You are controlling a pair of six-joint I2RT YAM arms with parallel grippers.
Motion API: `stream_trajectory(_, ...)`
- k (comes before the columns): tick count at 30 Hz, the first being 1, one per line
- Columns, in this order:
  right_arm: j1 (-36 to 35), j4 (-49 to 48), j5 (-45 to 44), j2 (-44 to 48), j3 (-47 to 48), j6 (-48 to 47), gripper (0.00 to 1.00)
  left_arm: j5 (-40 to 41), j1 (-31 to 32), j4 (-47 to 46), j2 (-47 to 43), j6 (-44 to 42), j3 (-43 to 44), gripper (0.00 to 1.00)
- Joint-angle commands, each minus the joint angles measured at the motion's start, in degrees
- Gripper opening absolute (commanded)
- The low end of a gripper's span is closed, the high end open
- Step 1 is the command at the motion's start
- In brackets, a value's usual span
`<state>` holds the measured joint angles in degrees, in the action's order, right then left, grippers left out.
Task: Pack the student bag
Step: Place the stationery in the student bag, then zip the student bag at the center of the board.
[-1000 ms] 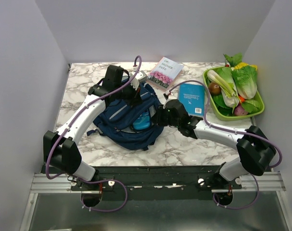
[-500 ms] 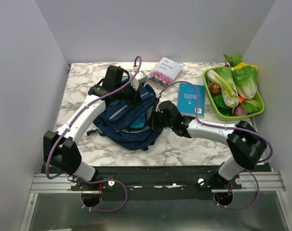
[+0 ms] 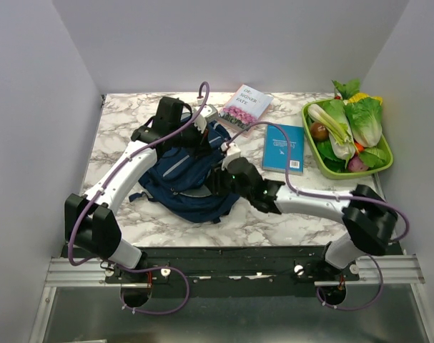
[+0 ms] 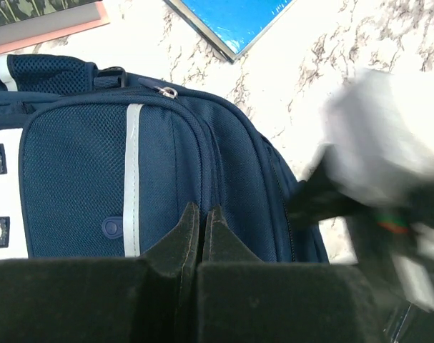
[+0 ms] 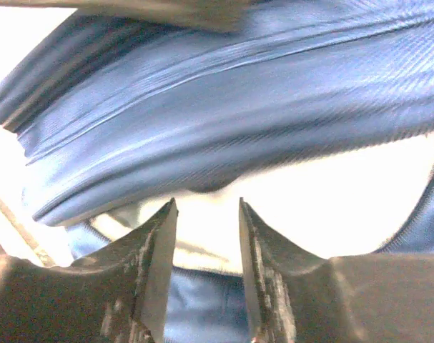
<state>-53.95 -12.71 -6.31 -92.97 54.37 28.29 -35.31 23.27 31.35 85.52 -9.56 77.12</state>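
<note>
- Two arms, both angled inward over the marble table.
- Left arm: stretched forward from the near left corner, elbow pushed outward, wrist tipped down over the far end of the student bag.
- Left gripper: at the bag's far top edge, fingers pressed together, closed. In the wrist view, tips just over the navy front panel. Impossible to tell whether any fabric is pinched.
- Right arm: lying low across the table from the near right corner, forearm pointing left, wrist against the bag's right side.
- Right gripper: jaws parted, nothing visibly clamped between them. Blurred blue fabric folds close ahead in the wrist view.
- One student bag: navy, lying flat left of centre on the table, between the two grippers.
- Two books: a flower-cover book near the far edge, just beyond the bag, and a blue book lying between the bag and the tray.
- One green tray: at the far right, heaped with leafy greens and other vegetables.
</note>
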Motion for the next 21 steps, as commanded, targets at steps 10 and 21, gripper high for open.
stream_trajectory(10,-16.5,16.5,-25.5,14.6,-0.9,1.8,0.65,2.5,3.2,-9.1,11.1,13.9,10.9,0.0)
stream_trajectory(21,-16.5,16.0,-19.4,2.5,12.4,0.1,0.63,13.2,4.1,-21.7,10.1,29.0,7.0,0.0)
